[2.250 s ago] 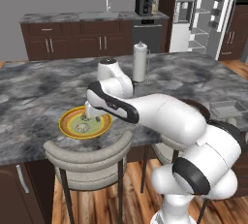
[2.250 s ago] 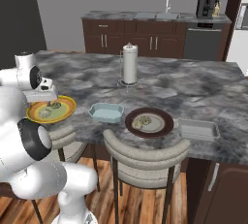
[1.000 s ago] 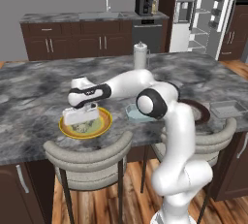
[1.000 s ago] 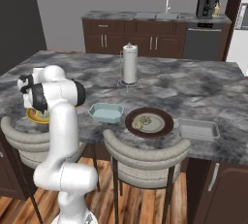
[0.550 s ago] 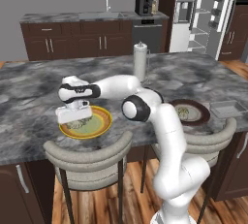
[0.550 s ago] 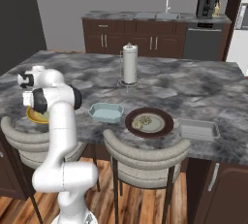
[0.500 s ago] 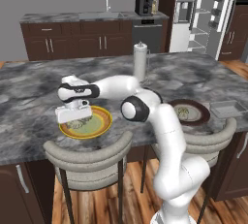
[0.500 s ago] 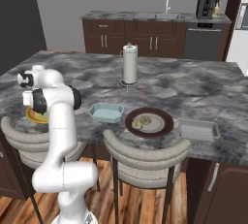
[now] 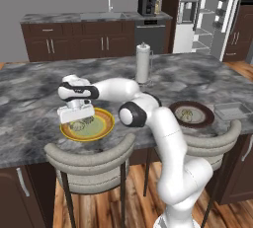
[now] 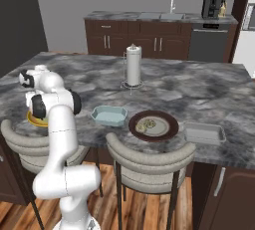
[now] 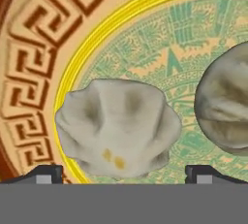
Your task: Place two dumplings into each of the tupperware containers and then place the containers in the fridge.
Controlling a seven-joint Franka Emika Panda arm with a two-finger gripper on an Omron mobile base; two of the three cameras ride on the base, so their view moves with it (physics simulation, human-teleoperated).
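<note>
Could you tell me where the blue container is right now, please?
In the right base view the blue container sits near the counter's front edge, between the yellow plate on its left and the brown plate on its right.

A yellow patterned plate (image 9: 101, 126) lies near the front edge of the grey marble island counter (image 9: 29, 94), a dark brown plate (image 10: 169, 124) lies well apart from it, and an upright paper towel roll (image 10: 133, 64) stands farther back.
</note>
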